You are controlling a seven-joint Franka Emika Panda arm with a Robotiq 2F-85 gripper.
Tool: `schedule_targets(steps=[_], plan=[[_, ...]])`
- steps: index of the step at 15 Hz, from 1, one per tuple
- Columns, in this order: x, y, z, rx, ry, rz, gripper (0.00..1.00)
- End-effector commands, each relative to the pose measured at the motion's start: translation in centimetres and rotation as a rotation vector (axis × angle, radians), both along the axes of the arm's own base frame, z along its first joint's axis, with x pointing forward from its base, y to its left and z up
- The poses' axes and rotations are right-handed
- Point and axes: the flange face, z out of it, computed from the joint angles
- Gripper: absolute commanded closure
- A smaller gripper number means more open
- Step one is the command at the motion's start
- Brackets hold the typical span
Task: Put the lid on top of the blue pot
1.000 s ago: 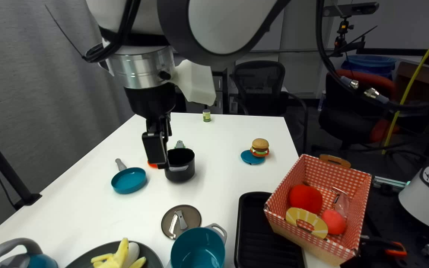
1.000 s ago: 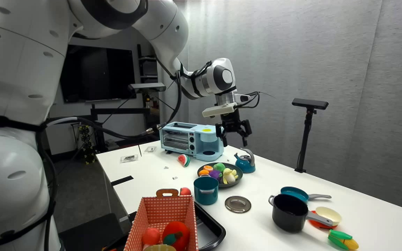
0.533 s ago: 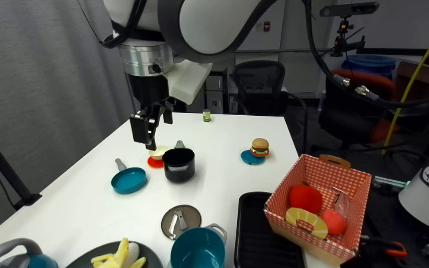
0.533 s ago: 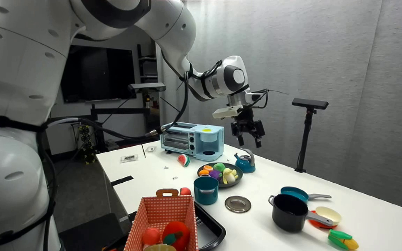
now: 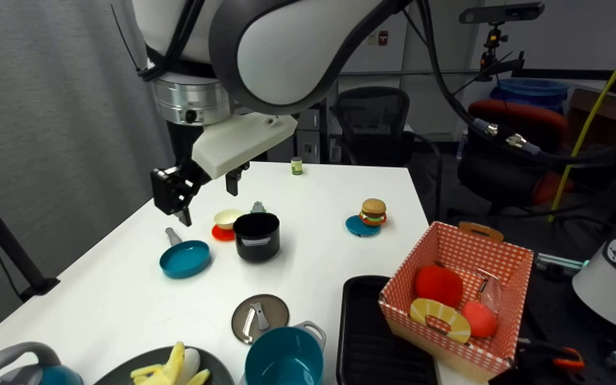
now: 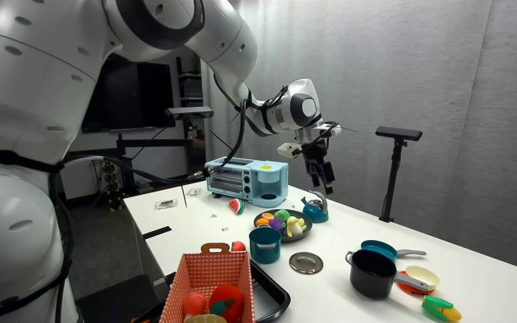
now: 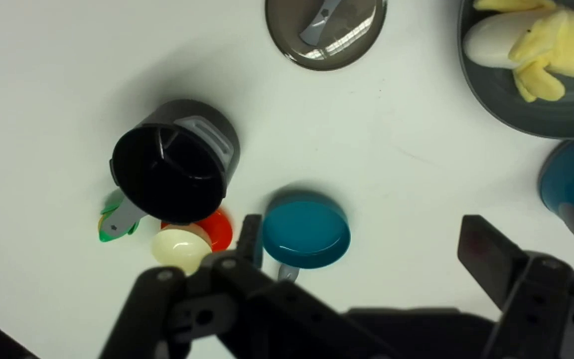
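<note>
The lid is a round grey-brown disc with a grey handle on top. It lies flat on the table in both exterior views (image 5: 275,313) (image 6: 306,264) and at the top of the wrist view (image 7: 339,37). The blue pot, teal with upright sides, stands upright and uncovered close beside the lid in both exterior views (image 5: 284,358) (image 6: 265,252). It is out of the wrist view. My gripper (image 5: 208,203) (image 6: 322,186) is open and empty, high above the table. In the wrist view its fingers (image 7: 361,234) are wide apart, with the lid well off from them.
A black pot (image 5: 257,243), a teal pan (image 7: 307,232) and a cream bowl (image 6: 422,276) stand near the lid. A plate of toy food (image 6: 296,235), a kettle (image 6: 316,213), a black tray (image 5: 385,342) and a red checked basket (image 5: 457,299) stand around the teal pot.
My gripper has moved away from the robot's base toward the table's curtain side and has turned about its vertical axis. It stays open. The lid and the pot have not moved.
</note>
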Motion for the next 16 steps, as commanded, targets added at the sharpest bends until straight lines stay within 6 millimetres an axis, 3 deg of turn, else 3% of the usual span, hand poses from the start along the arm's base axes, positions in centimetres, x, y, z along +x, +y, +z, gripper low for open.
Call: schedule_targets(steps=[1,6,7,12,16], plan=[[0.3,0.5,-0.7,0.071,-0.077,-0.164,0.0],[-2.0,-1.1,-2.5,0.156,-0.14,-0.355,0.0],[-2.0,-0.2,-3.4,0.165,-0.138,-0.384,0.0],[-4.1,0.9,-6.0,0.228,-0.118,-0.484,0.0],[-5.1,0.7,-7.1,0.255,-0.125,-0.537,0.0]])
